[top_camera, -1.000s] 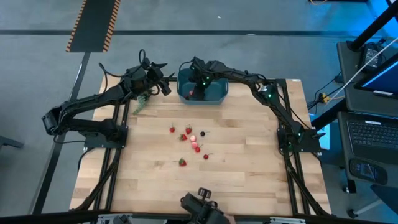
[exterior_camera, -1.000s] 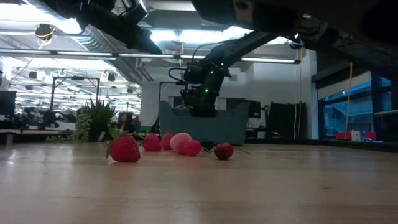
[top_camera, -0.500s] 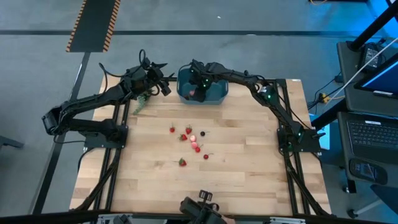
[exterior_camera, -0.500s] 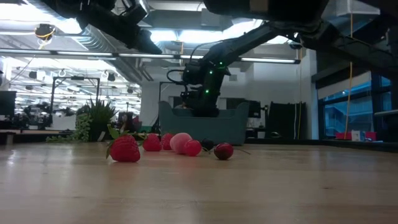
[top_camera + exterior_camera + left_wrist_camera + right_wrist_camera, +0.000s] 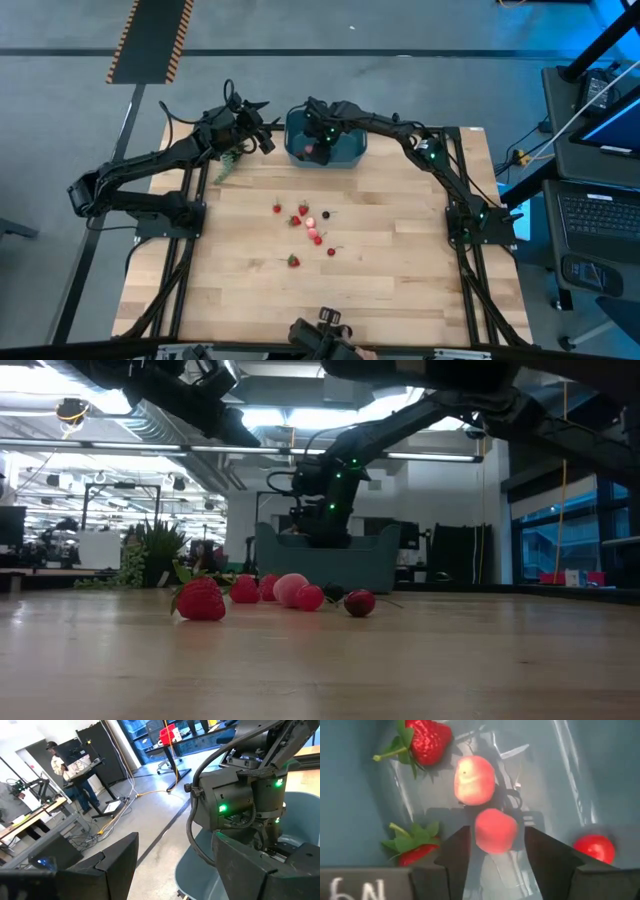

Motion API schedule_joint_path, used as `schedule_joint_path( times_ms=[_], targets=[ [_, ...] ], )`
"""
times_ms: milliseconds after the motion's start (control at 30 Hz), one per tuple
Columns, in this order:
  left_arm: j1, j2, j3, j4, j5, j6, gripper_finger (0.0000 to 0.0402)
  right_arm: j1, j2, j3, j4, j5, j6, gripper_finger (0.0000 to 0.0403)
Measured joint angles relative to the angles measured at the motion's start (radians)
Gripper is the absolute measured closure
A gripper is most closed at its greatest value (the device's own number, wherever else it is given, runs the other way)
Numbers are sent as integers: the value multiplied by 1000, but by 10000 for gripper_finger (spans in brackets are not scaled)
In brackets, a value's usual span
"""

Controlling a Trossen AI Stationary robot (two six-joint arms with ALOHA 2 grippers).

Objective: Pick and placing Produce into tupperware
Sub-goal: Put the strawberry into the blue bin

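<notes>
Down inside the tupperware (image 5: 345, 152), right gripper (image 5: 494, 851) with fingers (image 5: 456, 855) parted around a pale pinkish-red piece (image 5: 495, 831); cannot tell whether the pads touch it or merely flank it, so grasp uncertain. Just beyond that piece, a second pinkish one (image 5: 474, 780) lying on the tub floor. Around them, 3 more bits of produce on the same floor: a strawberry with green stem (image 5: 425, 740), another with leafy top (image 5: 415, 848) beside one finger, and a round red piece (image 5: 594, 847) off to the other side.

Seen from above, tub at the far edge of the worktop (image 5: 400, 260), right arm reaching into it from the right. Left gripper (image 5: 262, 140) held above the far left part of the worktop, just beside the tub's left wall, fingers spread and empty, near a green leafy bunch (image 5: 226, 164).

Out on the middle of the worktop, well apart from the tub, a loose scatter of produce (image 5: 310, 228): about 8 small red pieces, 1 dark one (image 5: 325, 214) among them
</notes>
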Motion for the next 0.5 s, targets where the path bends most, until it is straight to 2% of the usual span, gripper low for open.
schedule_joint_path(
  times_ms=[233, 500],
  targets=[
    [0, 0, 0, 0, 0, 0, 157, 2, -9, -1, 16, 0, -3, 206],
    [0, 0, 0, 0, 0, 0, 157, 2, -90, 7, 8, 1, -28, 206]
  ],
)
